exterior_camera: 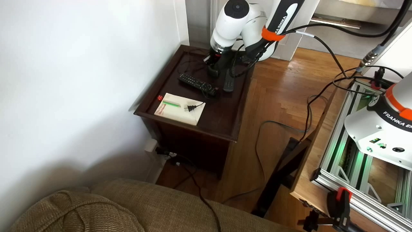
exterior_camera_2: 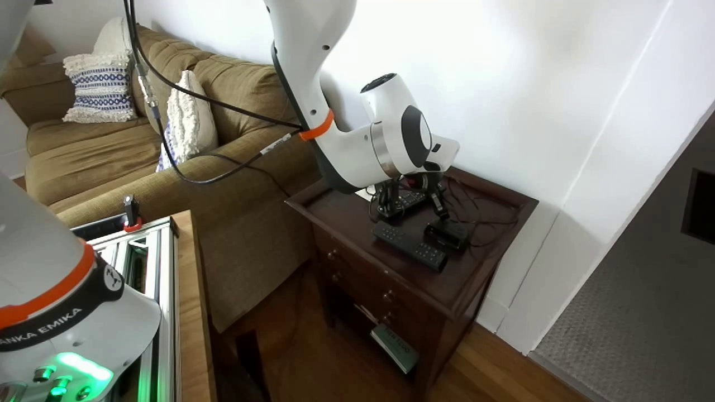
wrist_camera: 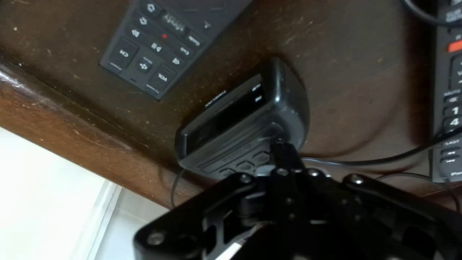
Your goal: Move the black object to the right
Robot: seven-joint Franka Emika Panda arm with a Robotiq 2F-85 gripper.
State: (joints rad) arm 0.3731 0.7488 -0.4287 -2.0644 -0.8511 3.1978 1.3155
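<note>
Left to right across the side table point(exterior_camera_2: 349, 220), as seen in an exterior view. Left: the long remote point(exterior_camera_2: 414, 199), partly hidden by the arm point(exterior_camera_2: 385, 153), and, in front of it, the broader grey-black remote point(exterior_camera_2: 410, 245); neither of these 2 seems to be meant by the task. Centre: the gripper point(wrist_camera: 287, 146), reaching down from above. The wrist view shows its 2 fingers pressed together, with nothing visible pinched between them; the tips overlap the top of the black object point(wrist_camera: 249, 115), though contact cannot be told. Right of centre: that object, judged from the gripper's place to be the small clock, resting on the side table near the grey-black remote but apart from it. Far right: a black cord point(wrist_camera: 346, 163), best seen in the wrist view, then the table's edge.

Progress, as judged: the approach appears done; there is no grasp, and the joined fingers suggest a push rather than a lift. No start or target mark shows, so the share of the rightward shift completed cannot be told. Remaining: any further shift, then withdrawal of the gripper.
</note>
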